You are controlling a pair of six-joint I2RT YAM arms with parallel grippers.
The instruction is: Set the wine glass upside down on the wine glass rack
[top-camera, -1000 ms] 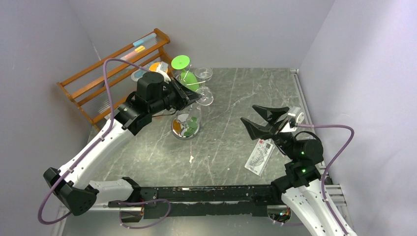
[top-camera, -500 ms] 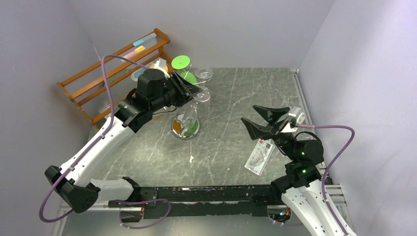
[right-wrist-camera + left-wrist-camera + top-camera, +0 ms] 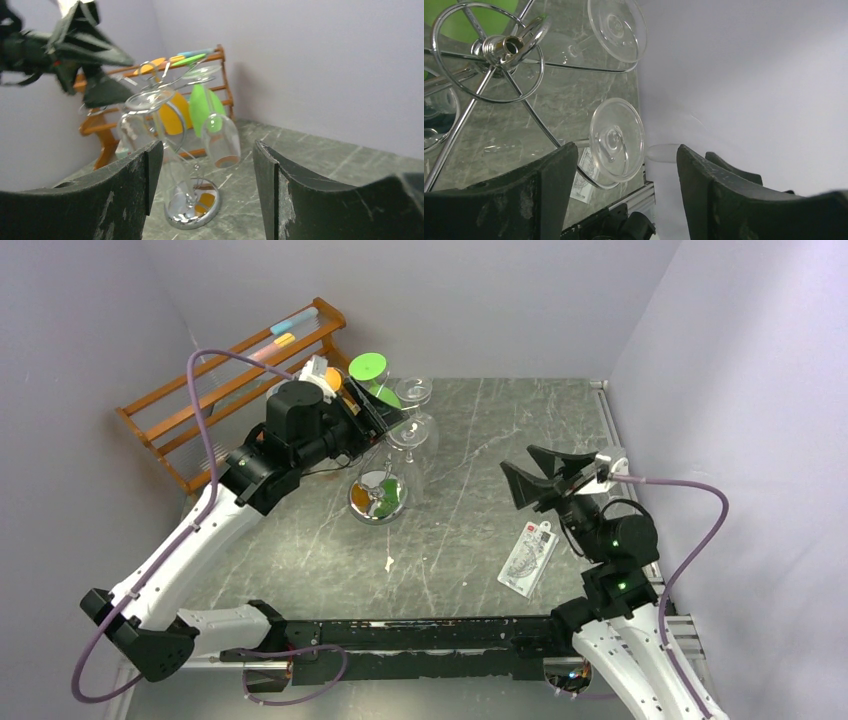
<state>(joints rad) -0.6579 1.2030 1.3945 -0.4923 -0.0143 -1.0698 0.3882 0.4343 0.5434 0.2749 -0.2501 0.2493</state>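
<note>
By the rack [image 3: 378,498] near the surface's [image 3: 470,530] far-left corner, the left claw [image 3: 626,150] has backed off, wide and empty, leaving the glass [image 3: 412,432] hanging foot-up on a hook, so placing looks done; the right claw [image 3: 545,476] is moving, partly open.

The silver chrome wire wine glass rack [image 3: 377,498] stands on the grey marbled table [image 3: 470,440], left of centre, towards the far edge. Behind it and further left, against the wall, I see the slanted brown wooden shelf rack [image 3: 215,375].

The clear wine glass [image 3: 412,432] hangs upside down on the rack's right side. A second clear glass [image 3: 413,390] hangs just behind it, and a green glass [image 3: 385,400] hangs to their left.

The left gripper [image 3: 390,418] is above the rack, just left of the wine glass. The right gripper [image 3: 522,465] is well apart, to the right.

A flat white packet [image 3: 527,555] lies on the table, nearer than the right gripper. A small white scrap [image 3: 389,562] lies in front of the rack's base.
</note>
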